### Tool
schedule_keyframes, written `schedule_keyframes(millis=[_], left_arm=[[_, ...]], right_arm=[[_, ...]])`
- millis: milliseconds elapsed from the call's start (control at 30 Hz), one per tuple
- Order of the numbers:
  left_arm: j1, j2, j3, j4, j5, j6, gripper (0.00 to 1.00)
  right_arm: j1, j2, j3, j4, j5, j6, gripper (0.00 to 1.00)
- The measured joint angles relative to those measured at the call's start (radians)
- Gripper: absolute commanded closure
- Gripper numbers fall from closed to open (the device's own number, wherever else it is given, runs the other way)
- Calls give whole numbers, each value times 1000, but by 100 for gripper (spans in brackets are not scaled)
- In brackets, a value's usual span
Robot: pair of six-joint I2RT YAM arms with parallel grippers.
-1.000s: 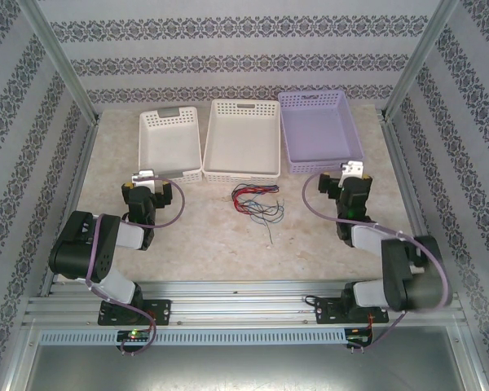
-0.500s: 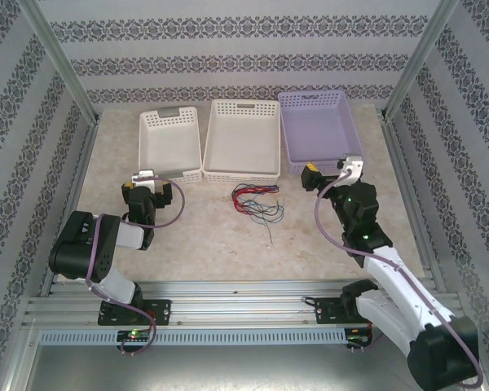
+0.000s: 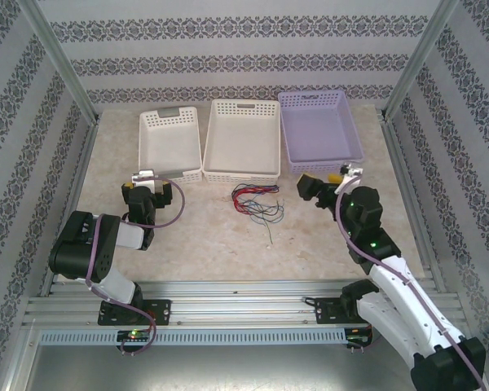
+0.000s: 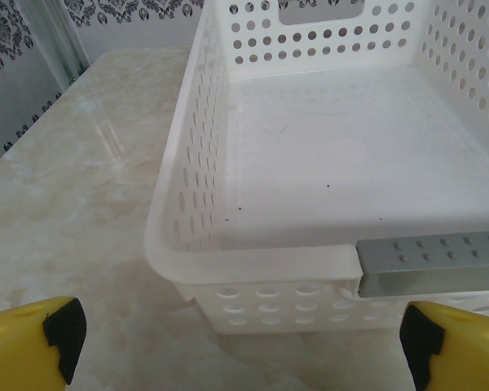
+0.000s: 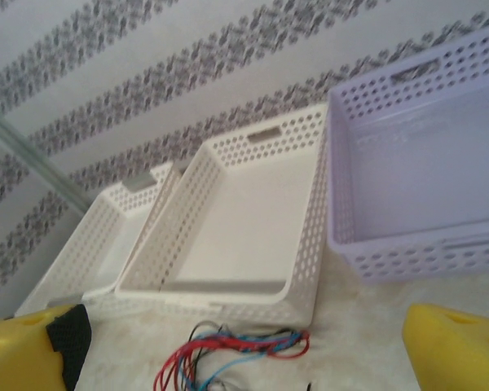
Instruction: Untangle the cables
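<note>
— Checking near side: tool status?
— Left tool point(image 4: 240, 338) and right tool point(image 3: 311, 189): jaws spread wide, holding nothing.
— Cables?
— Mid-desk point(image 3: 204, 236). The cables point(image 3: 257, 199) lie bunched, long axis left-right, one strand trailing nearward, just before the middle white basket point(image 3: 241, 174).

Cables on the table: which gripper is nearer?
Right. The right gripper is open just right of the cables, not touching them. The left gripper sits open farther off to their left, at the near edge of the left white basket.
</note>
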Motion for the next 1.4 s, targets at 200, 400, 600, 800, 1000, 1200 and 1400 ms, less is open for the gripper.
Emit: schedule_keyframes(millis=[200,400,600,800,1000,1200,1400], left_arm=[[0,0,0,0,0,0,0],[0,0,0,0,0,0,0],[6,-4,0,-4,7,0,0],[4,-208,33,-194,2,-4,0],[4,-456,179,-499,26,-156,0],[4,-618,146,-569,264,-397,0],[5,-726,14,-565,512,-586,0]], right_arm=[[162,31,-19,-19,106,-62,2],[285,122,-31,-37,181,-79,2],[372,228,-31,-43,211,-78,2],[381,379,5,-74,199,-71,2],[381,454,110,-134,187,-53,2],[369,461,146,-149,193,-44,2],[285,498,147,-190,176,-41,3]])
